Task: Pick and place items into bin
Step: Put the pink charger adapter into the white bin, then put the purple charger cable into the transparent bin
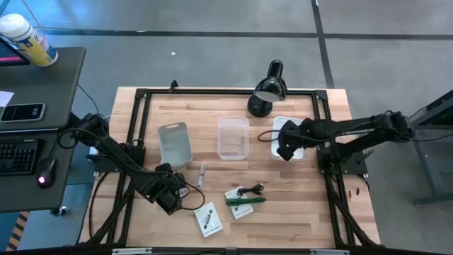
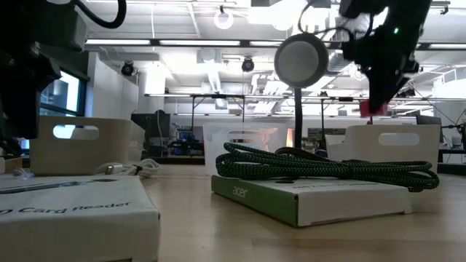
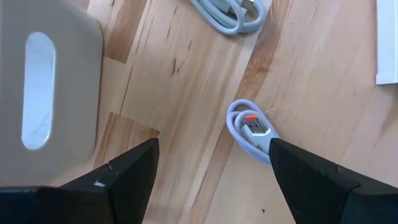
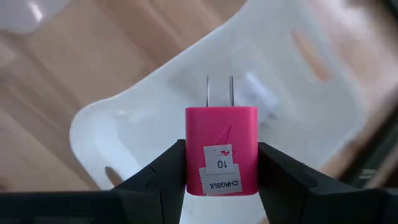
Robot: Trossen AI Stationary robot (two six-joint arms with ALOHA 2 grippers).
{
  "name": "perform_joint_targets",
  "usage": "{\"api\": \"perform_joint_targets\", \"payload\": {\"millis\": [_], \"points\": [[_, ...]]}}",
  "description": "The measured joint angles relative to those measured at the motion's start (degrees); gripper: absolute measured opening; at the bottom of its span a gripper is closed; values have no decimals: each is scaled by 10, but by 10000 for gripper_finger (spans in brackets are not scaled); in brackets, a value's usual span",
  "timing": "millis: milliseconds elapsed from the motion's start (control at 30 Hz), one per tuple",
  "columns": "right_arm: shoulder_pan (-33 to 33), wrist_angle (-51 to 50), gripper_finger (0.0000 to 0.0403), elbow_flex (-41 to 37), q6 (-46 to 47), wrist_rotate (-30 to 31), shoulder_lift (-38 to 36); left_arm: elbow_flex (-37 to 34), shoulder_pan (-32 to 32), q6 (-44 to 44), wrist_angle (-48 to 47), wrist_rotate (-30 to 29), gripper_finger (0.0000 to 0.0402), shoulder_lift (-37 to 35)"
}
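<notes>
A: Two hands are busy at once, so take them from the left. The left hand (image 3: 211,180) hangs low over the wooden tabletop (image 1: 297,205) with its fingers spread and nothing between them. Just ahead of it lies a small coiled white cable (image 3: 251,127) with an orange-tipped plug, and a second, larger coil of pale cable (image 3: 233,12) lies farther on. The grey bin (image 1: 175,144) stands beside that hand.

B: So what makes that pick go well?

A: I would centre the spread fingers over the small coil, so one lands on each side of the loops, then come straight down before closing. A coil grabbed by one strand may well unwind.

B: And on the right?

A: The right hand (image 4: 221,165) is pinching a pink wall charger (image 4: 221,149) by its flat sides, prongs pointing away, and holds it above the white bin (image 4: 124,134) at the right of the row. The clear bin (image 1: 233,138) sits between the other two.

B: Is the release safe from there?

A: Probably. The charger appears to hang over the bin's inside, not its rim. Lowering a little first should stop it bouncing out.
</notes>
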Motion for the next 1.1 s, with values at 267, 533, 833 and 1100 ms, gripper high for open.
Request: {"api": "perform_joint_targets", "payload": {"millis": [267,533,833,1100], "points": [[-54,19,161,-32,-27,-18,0,0,0,0,0,17,291,0],[-75,26,161,-32,-42,-25,0,0,0,0,0,18,292,0],[-78,36,204,-32,-69,-22,0,0,0,-1,0,19,291,0],[-84,48,221,-32,-107,-22,-7,0,0,-1,2,22,291,0]]}}
